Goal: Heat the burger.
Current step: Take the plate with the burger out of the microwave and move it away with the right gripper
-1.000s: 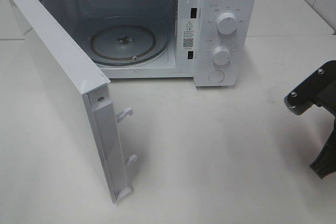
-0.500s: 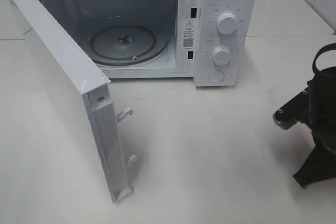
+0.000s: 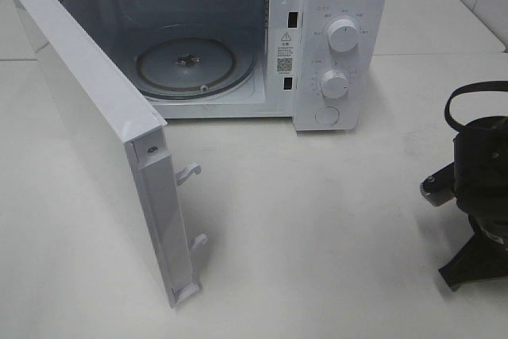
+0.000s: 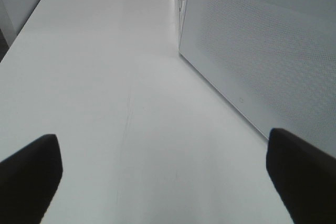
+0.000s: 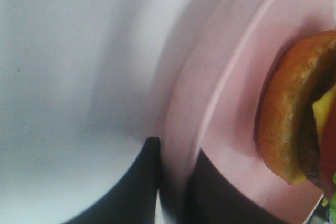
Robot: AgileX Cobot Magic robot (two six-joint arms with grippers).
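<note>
Right tool (image 5: pixel 176 182) clamped on pink plate (image 5: pixel 231 103) rim, burger (image 5: pixel 299 124) aboard; arm swung lower-right of frame. Left tool (image 4: pixel 163 177) apart, idle. Microwave (image 3: pixel 341 5) open: loading next.

The right arm (image 3: pixel 480 188) is black and blocky, with a looped black cable above it and a silver screw beside the end effector's mount

The microwave (image 3: pixel 198 37) was white, and its open door (image 4: pixel 262 51) had a pattern of tiny dots. The desk (image 3: pixel 317 220) was white too. The plate (image 5: pixel 231 77) was pink. The burger (image 5: pixel 294 124) had a golden-brown bun with yellow and red inside. The fingers (image 5: pixel 142 182) were black.
</note>
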